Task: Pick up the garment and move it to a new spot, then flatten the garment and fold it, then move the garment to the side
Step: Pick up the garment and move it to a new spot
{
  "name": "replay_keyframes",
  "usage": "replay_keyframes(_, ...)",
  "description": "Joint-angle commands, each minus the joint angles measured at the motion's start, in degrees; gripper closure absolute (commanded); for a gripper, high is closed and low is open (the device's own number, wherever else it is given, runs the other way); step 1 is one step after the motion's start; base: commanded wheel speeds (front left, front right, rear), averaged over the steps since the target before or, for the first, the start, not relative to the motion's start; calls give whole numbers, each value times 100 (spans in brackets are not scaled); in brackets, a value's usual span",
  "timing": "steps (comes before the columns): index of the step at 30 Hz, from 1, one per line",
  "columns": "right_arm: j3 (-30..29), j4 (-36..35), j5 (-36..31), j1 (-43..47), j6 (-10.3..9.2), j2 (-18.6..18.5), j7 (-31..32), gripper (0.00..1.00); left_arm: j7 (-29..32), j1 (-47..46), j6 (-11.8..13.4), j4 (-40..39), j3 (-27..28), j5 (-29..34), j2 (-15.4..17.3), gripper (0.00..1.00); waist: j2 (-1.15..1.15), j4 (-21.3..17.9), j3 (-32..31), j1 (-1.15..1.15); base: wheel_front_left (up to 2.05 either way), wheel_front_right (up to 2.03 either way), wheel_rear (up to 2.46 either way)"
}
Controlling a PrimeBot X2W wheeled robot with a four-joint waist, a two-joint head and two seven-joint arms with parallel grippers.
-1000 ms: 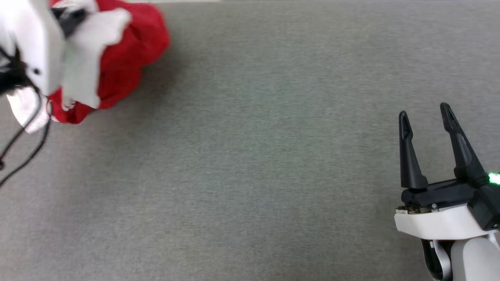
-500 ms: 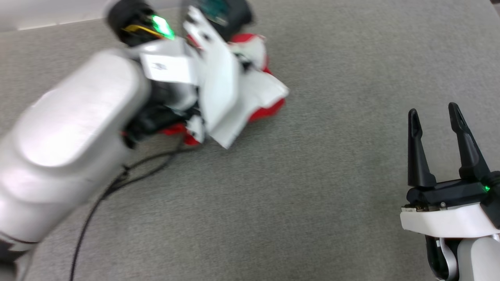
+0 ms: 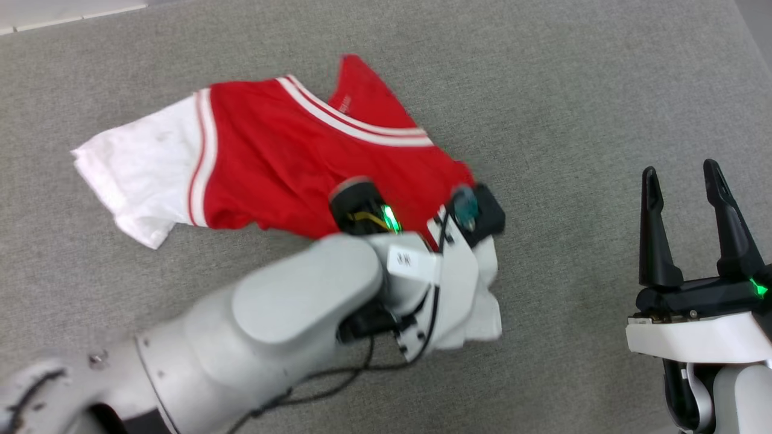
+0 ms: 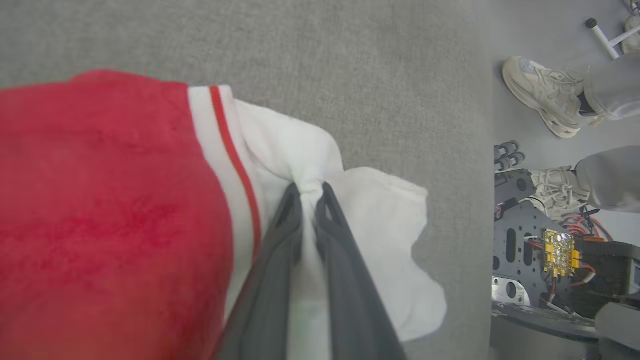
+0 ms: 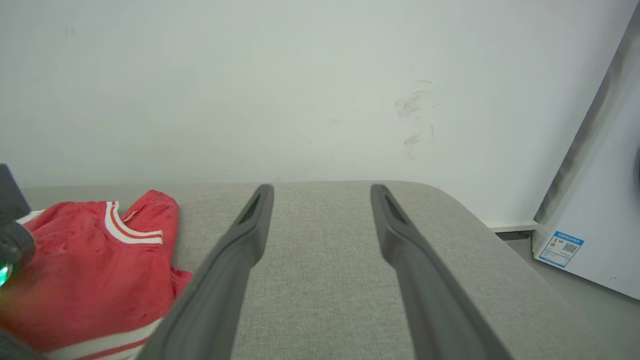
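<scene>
The garment, red with white sleeves and red-white stripe trim, lies partly spread on the grey padded surface. Its left sleeve is flat. In the left wrist view my left gripper is shut on a bunched fold of the other white sleeve, beside the red body. My left arm reaches across the garment's near edge and hides the fingers in the head view. My right gripper stands open and empty at the right, well apart from the cloth; its fingertips point at the wall.
The padded surface ends at a straight edge. Beyond it are a person's shoes and my base with its wiring. A white wall rises behind the surface, and a white cabinet stands at the right.
The head camera has shifted. My left arm has swung the garment from the far left toward the middle, where it now lies opened out instead of bunched. The right gripper stays open.
</scene>
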Motion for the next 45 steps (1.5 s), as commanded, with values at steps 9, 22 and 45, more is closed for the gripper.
replay_keyframes(9,-39,114,-147,26,-2,16,-14,0,-837,389,0,151,-5,484,-464,0,0,259,-266,0,0,0,0)
replay_keyframes(22,-126,168,-381,449,-2,14,-14,0,-4259,418,808,1013,889,1310,-394,0,0,765,-1091,0,0,0,0)
replay_keyframes(45,-263,262,-458,1010,-3,14,-14,0,-4814,4261,2800,-842,4306,3016,479,0,0,1451,-1866,0,0,0,0)
